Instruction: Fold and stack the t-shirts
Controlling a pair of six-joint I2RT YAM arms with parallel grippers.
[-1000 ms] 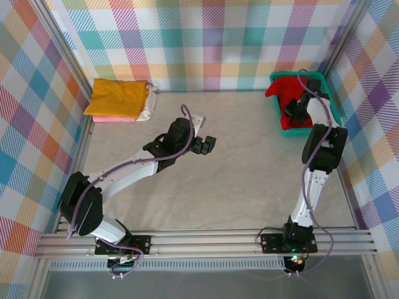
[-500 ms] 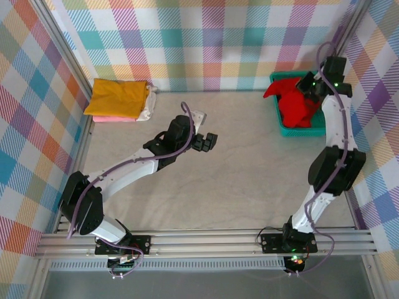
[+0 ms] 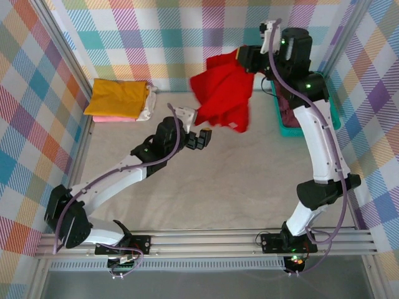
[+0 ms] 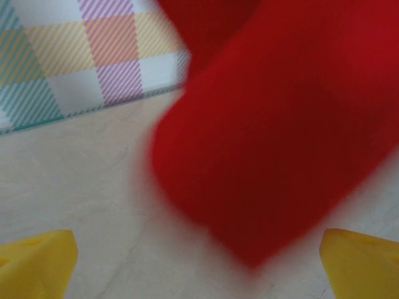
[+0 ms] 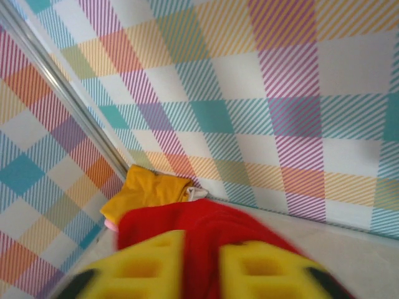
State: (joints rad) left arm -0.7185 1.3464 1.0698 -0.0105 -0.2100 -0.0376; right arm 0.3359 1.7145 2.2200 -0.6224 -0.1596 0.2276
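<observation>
The surface [image 3: 249,180] bears three stacked t-shirts [image 3: 118,98]; right end effector [image 3: 242,59] pinches one red t-shirt [image 3: 221,93]; left end effector [image 3: 199,138] spread.

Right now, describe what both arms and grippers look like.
The left arm and right arm have white links, black joints and looping purple cables. The left gripper and right gripper are black, with yellow fingertips; green lights dot the right arm.

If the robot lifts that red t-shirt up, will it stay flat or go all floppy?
Probably floppy: the bright red soft cloth t-shirt droops in bunched folds from the right gripper. It seems light, since one pinched spot appears to carry it all. It could slip: only a thin fold sits between the fingers.
</observation>
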